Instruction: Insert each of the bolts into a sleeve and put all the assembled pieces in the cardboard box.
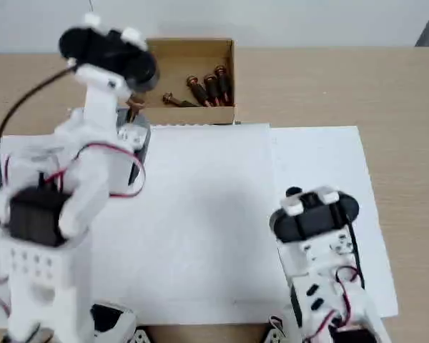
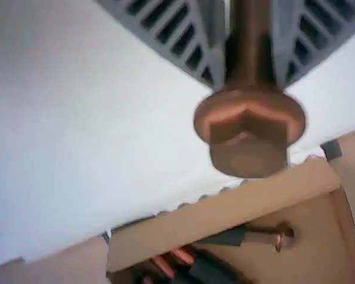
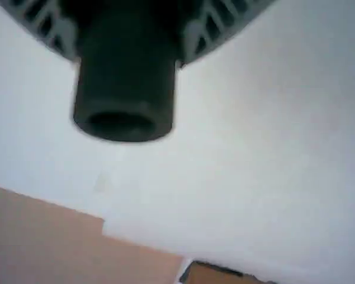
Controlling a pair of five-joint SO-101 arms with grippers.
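Bolt (image 2: 248, 127), copper-coloured, is pinched by its shank between the grey fingers of the left end effector (image 2: 249, 65). Its flanged hex head sticks out past the fingertips. In the high view this end effector hangs just beside the near left corner of the cardboard box (image 1: 168, 68), above the far edge of the white sheet (image 1: 214, 214) on the worktop (image 1: 343, 86). Several assembled pieces (image 1: 209, 88) already lie in the box.

The black sleeve (image 3: 124, 100) is clamped in the right end effector (image 3: 127, 53), with its open mouth pointing out beyond the fingertips. That arm sits at the near right part of the sheet, well apart from the bolt.

The coming move likely turns on bringing these two long axes into line. The sleeve lies toward the near right of the bolt, across the bare middle of the sheet. The bolt's long axis runs along the left fingers, and the end that shows is the head, so the free end of the shank probably has to be turned toward the sleeve's mouth. Whether enough shank is exposed on the far side of the fingers cannot be told. Neither arm looks clearly nearer to a meeting point over the sheet.
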